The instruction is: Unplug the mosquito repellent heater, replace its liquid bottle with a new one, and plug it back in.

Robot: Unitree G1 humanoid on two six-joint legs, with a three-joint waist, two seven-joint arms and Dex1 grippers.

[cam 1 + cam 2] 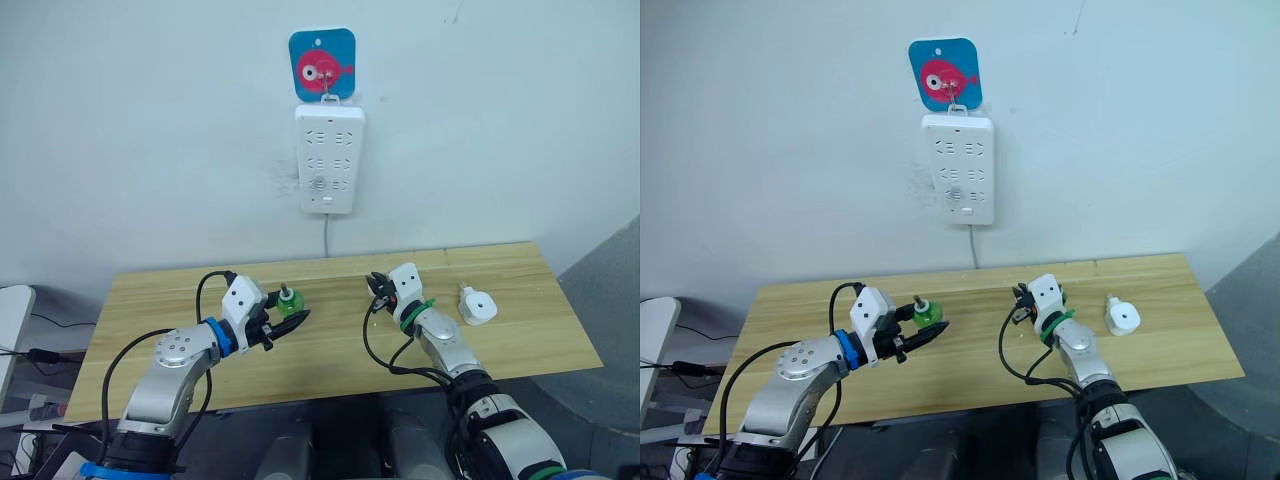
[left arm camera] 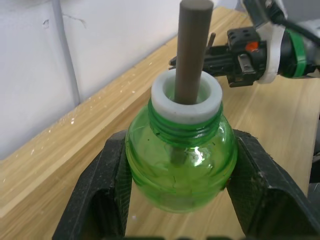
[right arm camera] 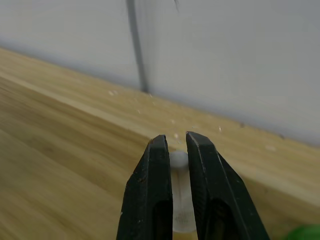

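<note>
**Bench inventory: bottle in hand, heater lying loose**

While both my arms reach over the bench, I list what I see, largest first.

1. Wooden table [image 1: 300,360]: light plank top set against a white wall.
2. Power strip [image 1: 329,158]: long, white, multi-socket, hung on the wall at 12 o'clock from the table's middle. Its grey cable [image 1: 326,235] drops straight down behind the table's far edge.
3. Wall hook plate [image 1: 322,63]: blue square with a pink fish, directly above the strip, which hangs from it.
4. Mosquito repellent heater [image 1: 478,306]: small white rounded unit lying on the table top at 3 o'clock from my right gripper, near it but apart, unplugged and well below the strip.
5. My left gripper [image 1: 287,323]: at 9 o'clock from the table's middle, fingers clamped on either side of the green liquid bottle [image 2: 180,161]. Bottle is clear green, with a white collar and a dark wick rod standing out of its neck.
6. My right gripper [image 3: 178,145]: at the table's middle, fingers drawn nearly together, pinching a small white piece [image 3: 181,195] between them; I cannot tell what that piece is.
</note>
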